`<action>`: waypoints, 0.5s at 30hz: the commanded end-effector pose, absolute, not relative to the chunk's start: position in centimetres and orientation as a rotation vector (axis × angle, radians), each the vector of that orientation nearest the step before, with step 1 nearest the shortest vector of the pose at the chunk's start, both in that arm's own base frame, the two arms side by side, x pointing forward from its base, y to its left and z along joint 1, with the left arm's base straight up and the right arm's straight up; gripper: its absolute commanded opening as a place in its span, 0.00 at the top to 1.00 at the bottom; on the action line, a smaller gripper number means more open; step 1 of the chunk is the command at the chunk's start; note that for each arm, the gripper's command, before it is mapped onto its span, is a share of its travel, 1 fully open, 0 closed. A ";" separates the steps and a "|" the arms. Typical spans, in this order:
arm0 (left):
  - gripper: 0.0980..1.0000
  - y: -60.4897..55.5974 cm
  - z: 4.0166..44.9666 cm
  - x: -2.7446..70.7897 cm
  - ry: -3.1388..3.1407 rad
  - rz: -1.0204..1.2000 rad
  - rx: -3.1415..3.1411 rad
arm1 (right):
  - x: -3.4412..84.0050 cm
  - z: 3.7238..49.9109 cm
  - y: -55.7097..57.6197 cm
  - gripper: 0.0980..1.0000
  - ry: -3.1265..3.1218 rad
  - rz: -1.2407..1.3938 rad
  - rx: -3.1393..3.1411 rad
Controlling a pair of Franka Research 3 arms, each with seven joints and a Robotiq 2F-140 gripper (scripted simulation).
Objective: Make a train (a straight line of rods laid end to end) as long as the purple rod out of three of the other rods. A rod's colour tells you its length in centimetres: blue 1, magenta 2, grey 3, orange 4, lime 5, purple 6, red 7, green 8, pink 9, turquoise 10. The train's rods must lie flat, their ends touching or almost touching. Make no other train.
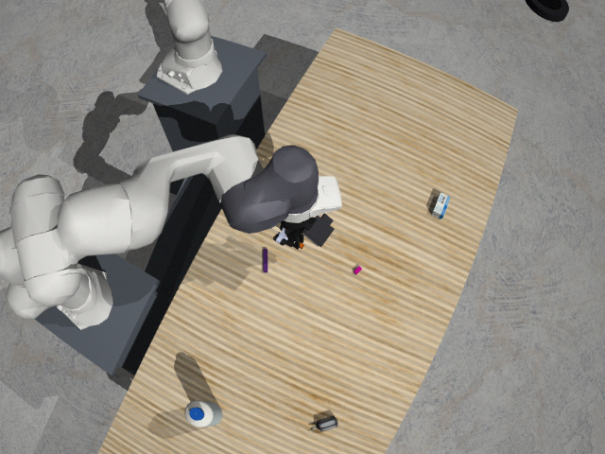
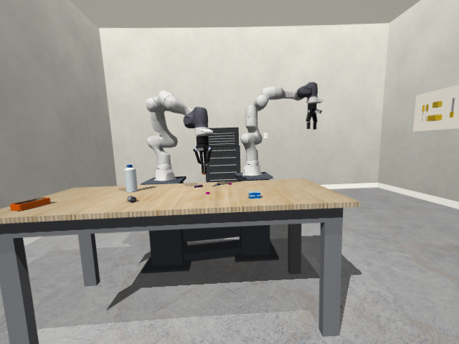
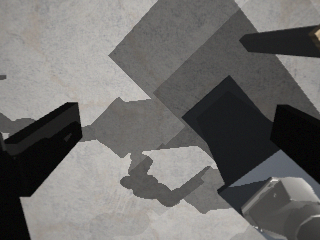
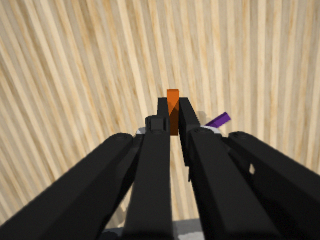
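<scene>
My right gripper (image 2: 203, 170) (image 4: 172, 112) is shut on the orange rod (image 1: 301, 245) (image 2: 204, 173) (image 4: 173, 95) and holds it above the table. The purple rod (image 1: 265, 259) (image 2: 199, 185) (image 4: 219, 120) lies flat on the table, partly behind a finger in the right wrist view. One magenta rod (image 1: 357, 270) (image 2: 207, 193) lies by itself. A second magenta rod (image 2: 229, 183) and a small dark blue rod (image 2: 219, 183) lie farther back in the exterior view; the right arm hides them in the top view. My left gripper (image 2: 311, 127) (image 3: 176, 121) is open and empty, high up.
A blue and white box (image 1: 440, 205) (image 2: 254, 195) stands near the table's far edge from the arms. A white bottle with a blue cap (image 1: 199, 414) (image 2: 130, 180) and a small dark object (image 1: 326, 423) (image 2: 131, 198) stand apart. An orange tool (image 2: 30, 203) lies at one end.
</scene>
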State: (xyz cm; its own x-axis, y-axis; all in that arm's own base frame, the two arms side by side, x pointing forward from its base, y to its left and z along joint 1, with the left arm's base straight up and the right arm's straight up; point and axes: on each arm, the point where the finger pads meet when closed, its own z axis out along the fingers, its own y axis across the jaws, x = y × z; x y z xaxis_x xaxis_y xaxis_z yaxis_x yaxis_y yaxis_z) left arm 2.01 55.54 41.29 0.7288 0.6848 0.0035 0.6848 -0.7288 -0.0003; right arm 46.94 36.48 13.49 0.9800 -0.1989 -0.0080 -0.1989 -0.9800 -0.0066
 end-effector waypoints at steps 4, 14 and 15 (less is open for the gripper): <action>0.00 55.4 41.3 2.0 -1.151 0.000 -2.923 | 45.3 13.6 38.5 0.97 0.629 0.001 -3.078; 0.00 55.4 41.3 2.0 -1.151 0.000 -2.923 | 42.5 13.6 41.3 0.97 0.809 0.001 -3.035; 0.00 55.4 41.3 2.0 -1.151 0.000 -2.923 | 42.2 13.6 41.6 0.97 0.826 0.001 -3.031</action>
State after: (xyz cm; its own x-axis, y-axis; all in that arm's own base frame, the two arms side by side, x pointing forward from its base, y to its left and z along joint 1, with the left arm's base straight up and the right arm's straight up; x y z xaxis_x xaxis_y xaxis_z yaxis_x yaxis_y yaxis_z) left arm 2.01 55.54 41.29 0.7288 0.6848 0.0034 0.6848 -0.7288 -0.0003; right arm 42.92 40.80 13.50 0.9302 -0.3669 -0.0107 -0.3670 -0.9302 -0.0050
